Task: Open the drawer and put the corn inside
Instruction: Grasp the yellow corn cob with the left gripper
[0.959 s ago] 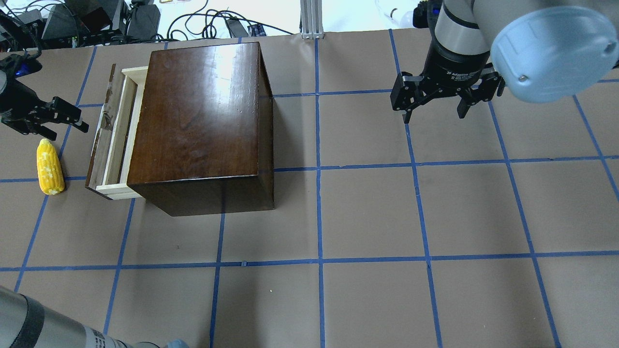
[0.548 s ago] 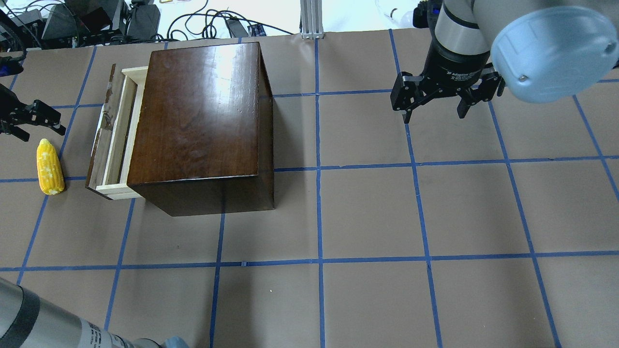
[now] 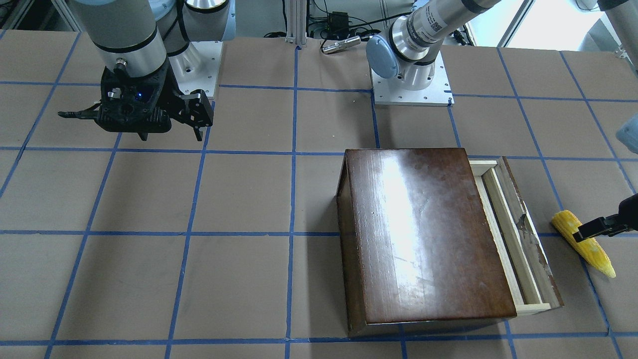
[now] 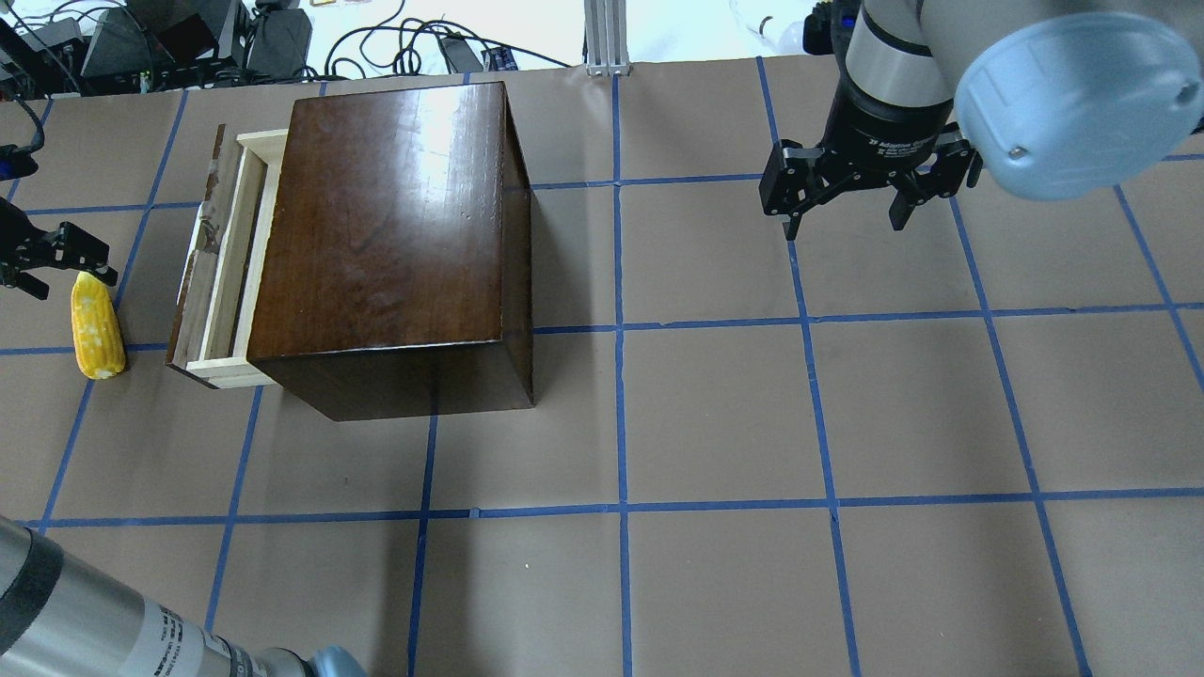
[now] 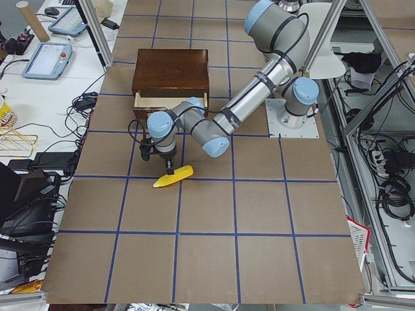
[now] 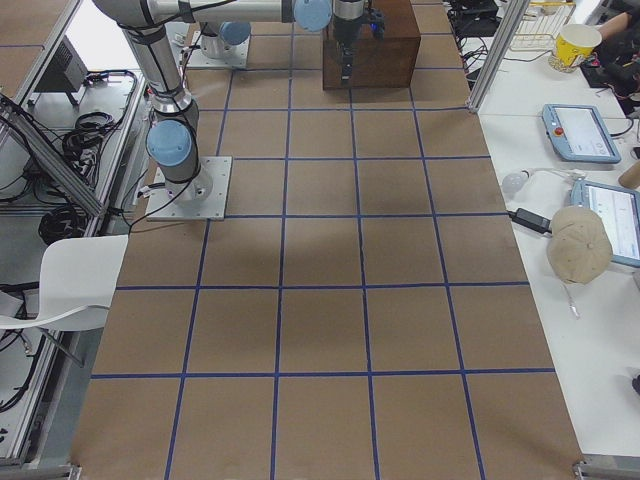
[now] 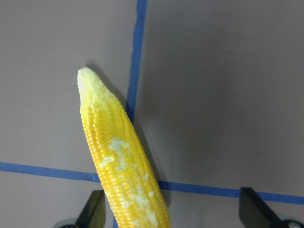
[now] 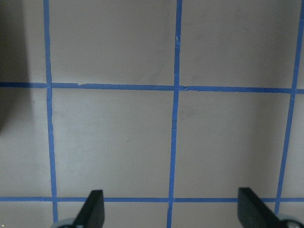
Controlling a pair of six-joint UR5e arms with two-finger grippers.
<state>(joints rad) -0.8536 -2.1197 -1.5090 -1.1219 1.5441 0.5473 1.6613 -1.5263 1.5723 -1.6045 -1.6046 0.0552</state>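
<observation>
The yellow corn (image 4: 98, 324) lies on the table left of the box, and also shows in the front view (image 3: 588, 247) and the left wrist view (image 7: 118, 161). The drawer (image 4: 221, 254) is pulled partly out of the glossy dark-brown box (image 4: 386, 226), showing its pale-wood tray and chipped front panel. My left gripper (image 4: 73, 282) is open over the corn. In the left wrist view the cob lies between the fingertips (image 7: 95, 211), close to the left one. My right gripper (image 4: 844, 224) is open and empty over bare table far to the right.
The table is brown paper with a blue tape grid (image 4: 621, 508). Cables and equipment (image 4: 188, 38) lie beyond the far edge. The robot bases (image 3: 411, 82) stand at the table's robot side. The box stands between the corn and the right arm.
My left gripper has moved left, away from the drawer front, and come over the corn. The drawer, corn and right arm have not moved.
</observation>
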